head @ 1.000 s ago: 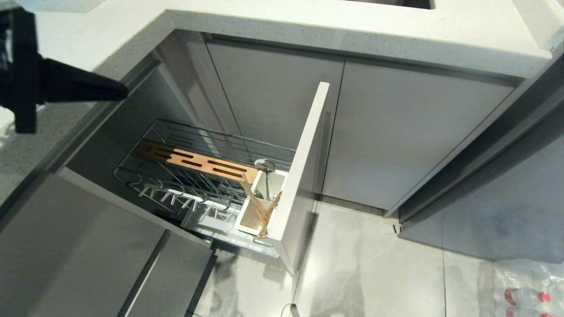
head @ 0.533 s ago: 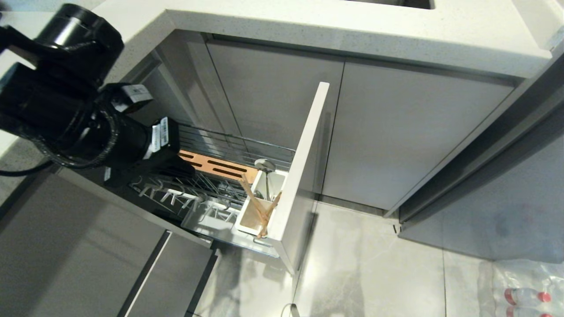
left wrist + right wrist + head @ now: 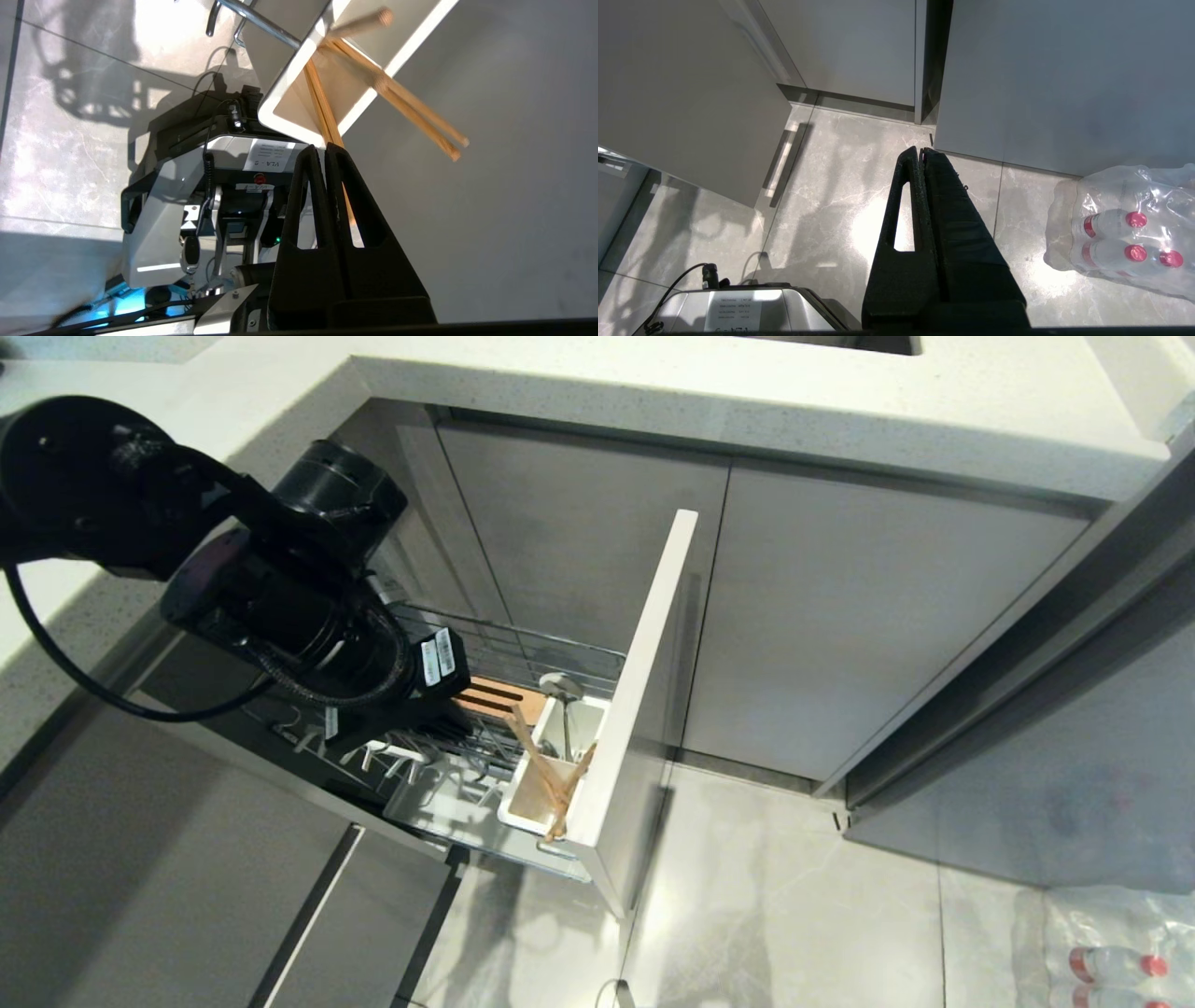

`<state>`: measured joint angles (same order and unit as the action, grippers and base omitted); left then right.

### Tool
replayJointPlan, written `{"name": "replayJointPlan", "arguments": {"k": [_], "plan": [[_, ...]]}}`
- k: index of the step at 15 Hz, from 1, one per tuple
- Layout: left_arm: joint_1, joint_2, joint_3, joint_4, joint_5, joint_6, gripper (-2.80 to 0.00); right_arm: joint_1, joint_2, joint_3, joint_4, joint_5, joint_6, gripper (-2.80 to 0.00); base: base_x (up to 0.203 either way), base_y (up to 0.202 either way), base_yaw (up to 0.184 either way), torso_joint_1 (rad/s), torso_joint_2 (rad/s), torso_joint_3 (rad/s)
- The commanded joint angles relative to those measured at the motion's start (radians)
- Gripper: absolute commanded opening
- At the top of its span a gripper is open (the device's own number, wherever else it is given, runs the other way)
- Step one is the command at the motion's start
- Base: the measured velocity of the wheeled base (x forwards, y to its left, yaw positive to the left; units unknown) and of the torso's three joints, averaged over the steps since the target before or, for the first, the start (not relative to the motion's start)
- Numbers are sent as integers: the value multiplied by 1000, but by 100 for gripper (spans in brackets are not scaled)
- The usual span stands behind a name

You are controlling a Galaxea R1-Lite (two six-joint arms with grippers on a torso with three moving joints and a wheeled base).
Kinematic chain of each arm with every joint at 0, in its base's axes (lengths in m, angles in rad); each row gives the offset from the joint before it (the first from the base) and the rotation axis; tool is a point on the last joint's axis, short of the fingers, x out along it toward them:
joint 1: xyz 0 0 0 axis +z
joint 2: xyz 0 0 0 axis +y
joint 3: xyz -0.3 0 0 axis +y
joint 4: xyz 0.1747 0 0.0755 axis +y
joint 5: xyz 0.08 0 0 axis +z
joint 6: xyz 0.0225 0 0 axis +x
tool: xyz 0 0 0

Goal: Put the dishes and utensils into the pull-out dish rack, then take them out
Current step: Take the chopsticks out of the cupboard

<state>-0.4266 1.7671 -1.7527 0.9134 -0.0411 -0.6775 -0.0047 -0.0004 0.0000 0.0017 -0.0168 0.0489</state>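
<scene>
Left gripper (image 3: 324, 148) pressed closed (empty) beside the chopsticks (image 3: 322, 109) — clearest from its wrist; right gripper (image 3: 923, 151) closed too

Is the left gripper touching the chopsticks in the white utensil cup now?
Cannot tell. In the left wrist view the shut left gripper overlaps one of the chopsticks by the utensil cup, but no contact or gap shows plainly; the head view hides the tips.

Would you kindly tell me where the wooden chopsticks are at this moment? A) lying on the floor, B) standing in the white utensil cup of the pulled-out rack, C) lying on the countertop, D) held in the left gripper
B: the chopsticks lean crossed inside the white utensil cup at the rack's front, while the left gripper is shut and empty just short of them.
</scene>
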Motion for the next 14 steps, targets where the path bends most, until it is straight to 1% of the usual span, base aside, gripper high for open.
{"name": "replayJointPlan", "arguments": {"k": [1, 2, 3, 6, 9, 12, 14], "plan": [[-1, 32, -15, 5, 0, -13, -280, 0, 0, 2, 0, 0, 0, -280, 0, 0, 0, 0, 0, 0], [-1, 33, -22, 5, 0, -13, -280, 0, 0, 2, 0, 0, 0, -280, 0, 0, 0, 0, 0, 0], [-1, 32, -24, 5, 0, -13, 0, 0, 0, 2, 0, 0, 0, -280, 0, 0, 0, 0, 0, 0], [-1, 35, -29, 5, -2, -19, 0, 0, 0, 2, 0, 0, 0, -280, 0, 0, 0, 0, 0, 0], [-1, 77, -60, 6, -2, -44, 0, 0, 0, 2, 0, 0, 0, -280, 0, 0, 0, 0, 0, 0], [-1, 141, -96, 6, -1, -95, 0, 0, 0, 2, 0, 0, 0, -280, 0, 0, 0, 0, 0, 0], [-21, 157, -96, -13, 8, -146, 0, 0, 0, 2, 0, 0, 0, -280, 0, 0, 0, 0, 0, 0]]}}
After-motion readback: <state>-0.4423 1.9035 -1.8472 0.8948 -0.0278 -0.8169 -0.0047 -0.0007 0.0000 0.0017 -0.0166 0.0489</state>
